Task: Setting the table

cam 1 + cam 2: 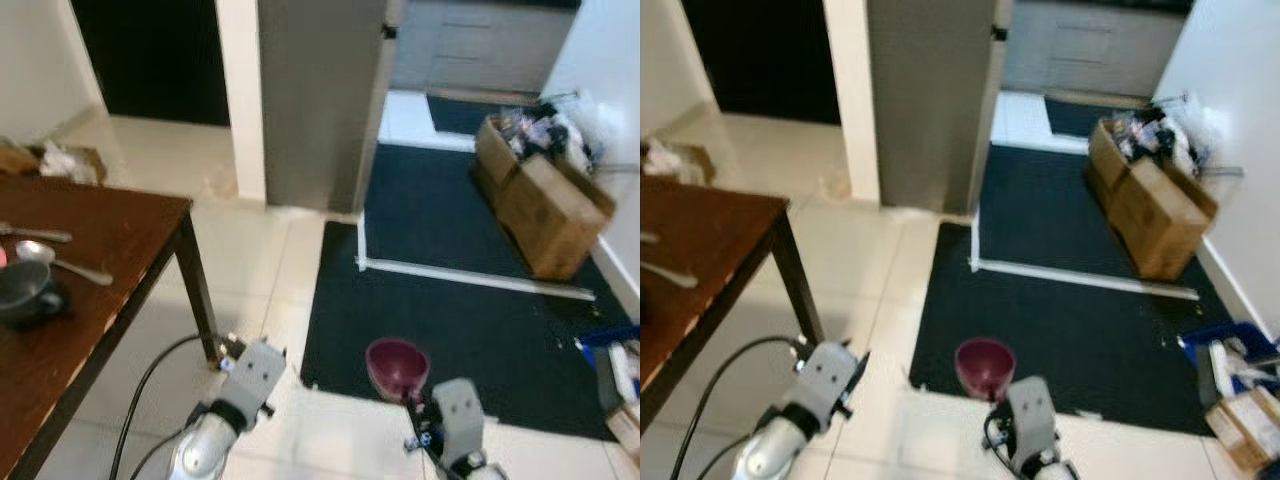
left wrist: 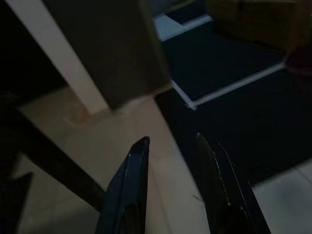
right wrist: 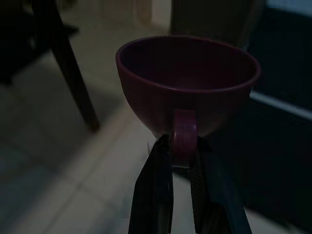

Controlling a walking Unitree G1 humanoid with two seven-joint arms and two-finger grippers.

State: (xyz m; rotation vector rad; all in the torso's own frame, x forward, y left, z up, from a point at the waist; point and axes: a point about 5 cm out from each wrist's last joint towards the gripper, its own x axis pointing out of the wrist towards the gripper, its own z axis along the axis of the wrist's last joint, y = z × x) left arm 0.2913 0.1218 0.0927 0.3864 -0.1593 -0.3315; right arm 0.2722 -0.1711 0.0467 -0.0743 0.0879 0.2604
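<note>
- At lower centre of the left eye view: right claw (image 1: 412, 400) holds a maroon cup (image 1: 397, 366) over the edge of a black mat (image 1: 470, 300), above pale floor tiles. Left arm sits lower left, wrist up, cable looping off it; its claw tips aren't visible here.
- Same view, left side: dark wood bench (image 1: 90, 290) carrying a dark grey cup (image 1: 25, 290) and a spoon (image 1: 60, 260) just beside it, plus another piece of cutlery (image 1: 35, 235) further back. Maroon cup is well apart from the bench.
- Background: grey cabinet or fridge side (image 1: 315, 100), open cardboard box (image 1: 545, 205) stuffed with clutter on the mat at right, dark doorway upper left.
- Right eye view: same layout, shifted; maroon cup just ahead of the right wrist.
- Left wrist view: left claw (image 2: 170, 146) with fingers parted, nothing between them, hanging over tiles and mat edge. Dark frame.
- Right wrist view: right claw clamped on the cup's handle (image 3: 184, 134), fingers (image 3: 158, 185) either side of it. Cup upright, bowl looks empty. A bench leg (image 3: 73, 73) stands behind.
</note>
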